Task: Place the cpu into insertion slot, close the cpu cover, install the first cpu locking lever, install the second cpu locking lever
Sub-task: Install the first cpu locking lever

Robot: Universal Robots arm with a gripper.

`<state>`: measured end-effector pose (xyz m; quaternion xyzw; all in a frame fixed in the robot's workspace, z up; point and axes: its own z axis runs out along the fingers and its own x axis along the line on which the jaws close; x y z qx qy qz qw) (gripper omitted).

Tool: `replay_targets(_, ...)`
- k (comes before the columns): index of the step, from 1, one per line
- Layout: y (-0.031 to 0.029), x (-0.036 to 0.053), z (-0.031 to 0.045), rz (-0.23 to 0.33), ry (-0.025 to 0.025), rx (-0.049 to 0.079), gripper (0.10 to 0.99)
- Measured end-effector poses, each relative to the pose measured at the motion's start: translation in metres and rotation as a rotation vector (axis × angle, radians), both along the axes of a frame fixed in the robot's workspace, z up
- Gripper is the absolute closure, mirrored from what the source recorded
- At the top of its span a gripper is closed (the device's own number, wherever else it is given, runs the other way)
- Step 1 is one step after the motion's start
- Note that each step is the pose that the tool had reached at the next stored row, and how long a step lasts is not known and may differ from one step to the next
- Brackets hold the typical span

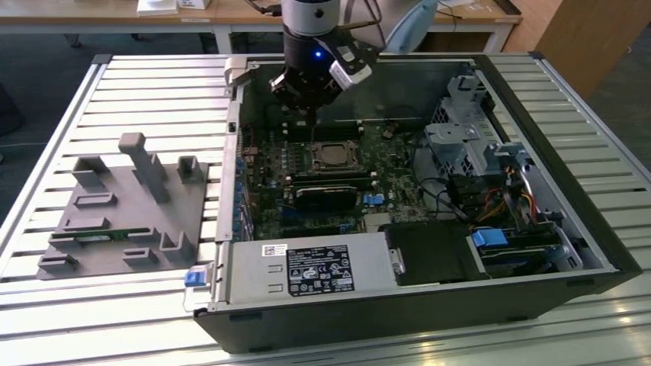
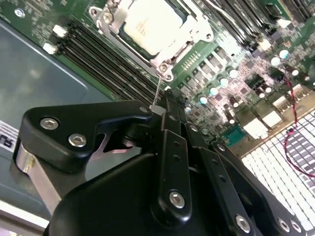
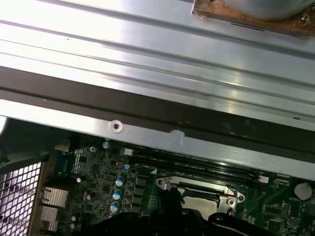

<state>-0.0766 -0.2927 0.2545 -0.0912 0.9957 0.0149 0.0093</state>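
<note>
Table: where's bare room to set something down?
Free: table slats between the grey fixture and the table's far edge, and slats at the exterior view's right of the case. Crowded: around the cpu cover, where the pincer grips a locking lever.

Slatted metal tabletop [image 1: 152, 99], pale wooden desk [image 1: 91, 17] behind, wooden cabinet [image 1: 595, 38] at the exterior view's right, dark floor [image 1: 36, 72].

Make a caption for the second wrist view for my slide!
The hand pinches a thin locking lever beside the cpu, seated under its cpu cover.

The cpu [image 2: 147, 27] — dull silver, square — lies flat, the silver cpu cover [image 2: 165, 61] closed down around its edges.
</note>
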Motion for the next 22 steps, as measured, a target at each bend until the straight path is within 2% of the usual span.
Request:
replay_targets(11,0.0014,0.0254,-0.0034,-0.006,0.0017,0.0,0.98)
replay_targets(17,0.0013,0.0263,-0.0051,-0.059,0.0019,0.003,0.98)
replay_targets(18,0.0013,0.0264,-0.0054,-0.067,0.0019,0.007,0.98)
replay_targets(21,0.0014,0.0263,-0.006,-0.078,0.0032,0.042,0.98)
replay_targets(22,0.0014,0.0264,-0.0069,-0.081,0.003,0.046,0.98)
